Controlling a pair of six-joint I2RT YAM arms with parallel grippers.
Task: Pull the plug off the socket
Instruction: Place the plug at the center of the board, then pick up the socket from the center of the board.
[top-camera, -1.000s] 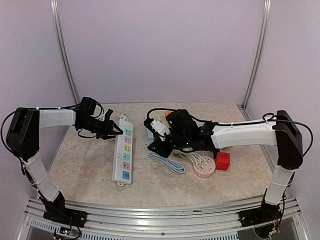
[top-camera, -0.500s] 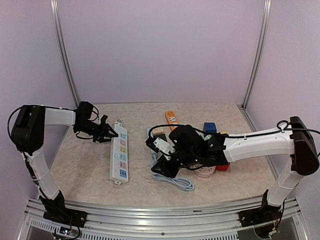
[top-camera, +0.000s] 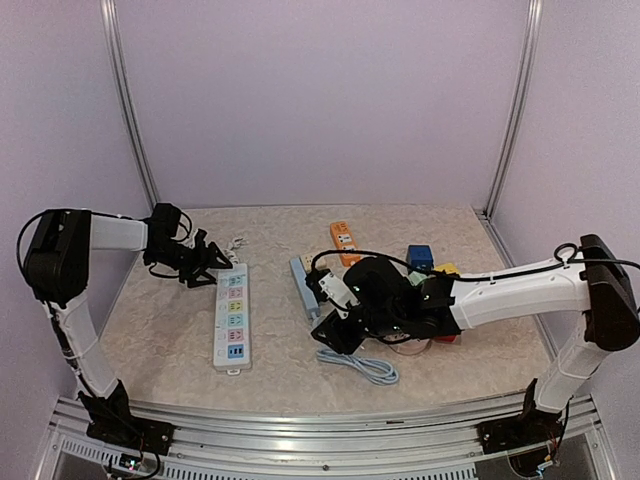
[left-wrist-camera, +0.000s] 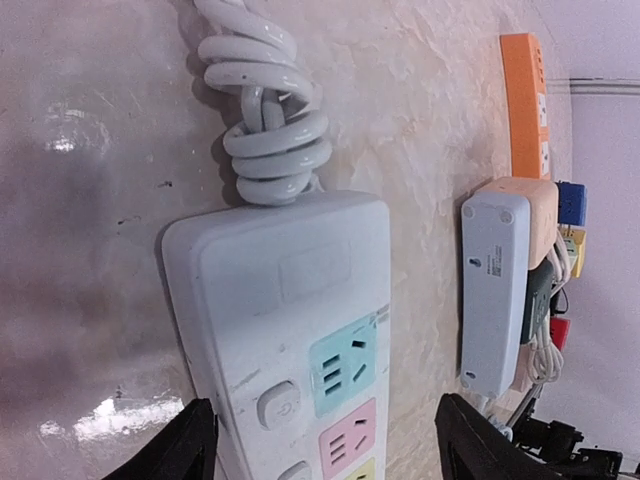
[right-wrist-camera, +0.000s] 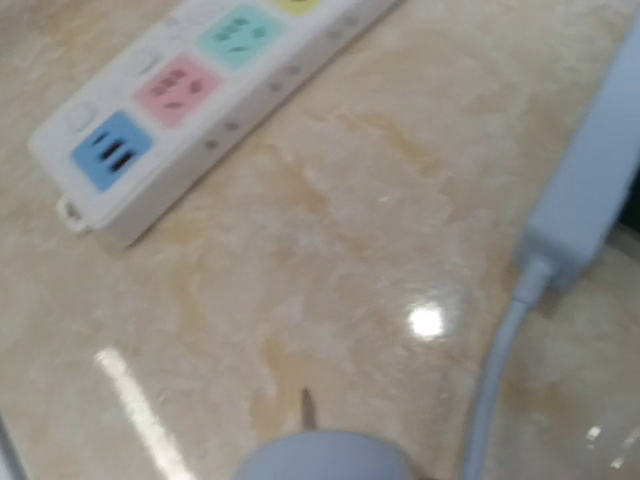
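The white power strip (top-camera: 232, 316) with coloured sockets lies left of centre, and its visible sockets (left-wrist-camera: 345, 365) hold nothing. My left gripper (left-wrist-camera: 325, 445) is open at the strip's far end. Its fingertips (left-wrist-camera: 185, 445) stand one on each side of the strip without pressing it. Right of the strip, my right gripper (top-camera: 335, 330) hovers low over the table. A pale blue plug (right-wrist-camera: 320, 458) shows at the bottom edge of the right wrist view, one prong sticking out. That gripper's fingers are out of that view. The plug's pale blue cable (top-camera: 362, 366) lies looped on the table.
A grey-blue strip (top-camera: 303, 285) lies by the right gripper, with an orange strip (top-camera: 343, 238) behind it. A blue cube (top-camera: 420, 256), a red cube (top-camera: 447, 336) and a round white socket (top-camera: 405, 346) sit under the right arm. White coiled cord (left-wrist-camera: 265, 120) trails from the strip's end.
My left gripper has opened and let go of the white strip's end, and the strip has swung slightly left. The right arm came forward and lower; the blue cable moved with it.
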